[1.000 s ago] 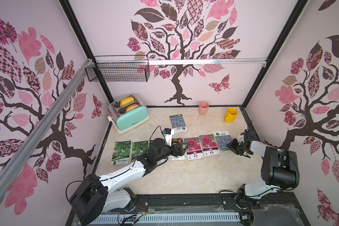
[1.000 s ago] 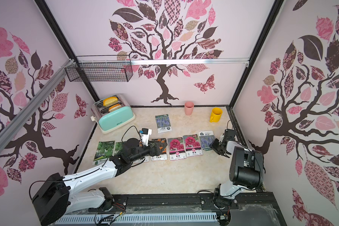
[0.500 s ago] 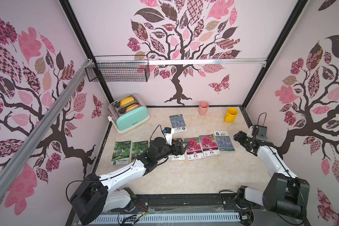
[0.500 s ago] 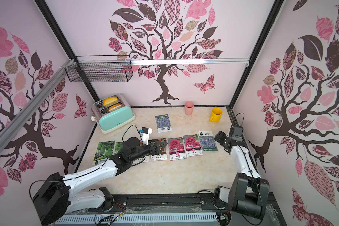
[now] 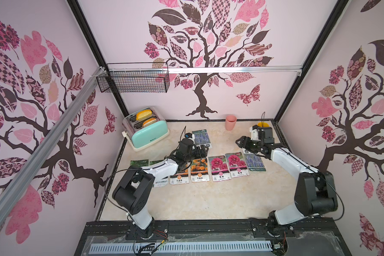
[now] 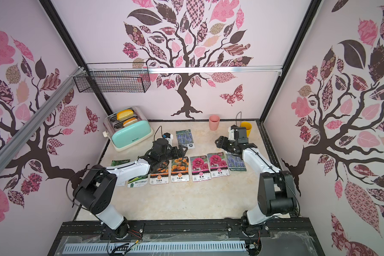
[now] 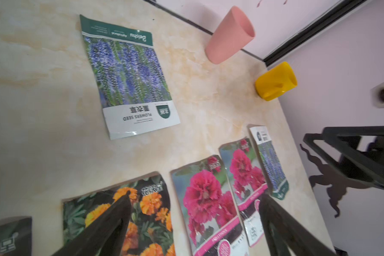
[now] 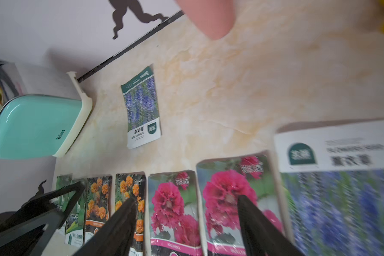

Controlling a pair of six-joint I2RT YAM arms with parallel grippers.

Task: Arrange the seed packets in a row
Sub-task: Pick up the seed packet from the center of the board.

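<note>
Jaws of the left tool point(image 7: 196, 194) are seen spread wide with nothing between them, poised above the marigold packets point(image 5: 199, 165) in the row point(image 6: 200, 166). Just past its tip, toward the back wall point(image 5: 231, 99), the stray lavender packet point(image 7: 129, 77) is found lying flat on the tabletop point(image 5: 197, 199), apart from the other seed packets. Its long axis is laid roughly back to front, a little skewed against the row, with the white label strip point(image 7: 140, 119) turned toward the left tool.

The right tool point(image 8: 186, 197) is likewise seen parted and empty, raised near the far edge of the row, over the magenta packets point(image 5: 217, 165) and beside the row's lavender packet point(image 5: 254, 163); a stretch of bare tabletop lies between it and the stray lavender packet. The left tool is therefore judged the nearer, and a short reach forward is called for. The free place is judged to be at the row's right end, under the right arm point(image 5: 286, 159).

The tabletop is smooth and marbled and the packets thin and glossy, so sliding may be expected before an edge can be pinched. A toaster point(image 5: 150, 133) is set in the back left corner; a pink cup point(image 5: 231, 122) and a yellow cup point(image 7: 275, 81) are stood by the back wall on the right, clear of the row.
</note>
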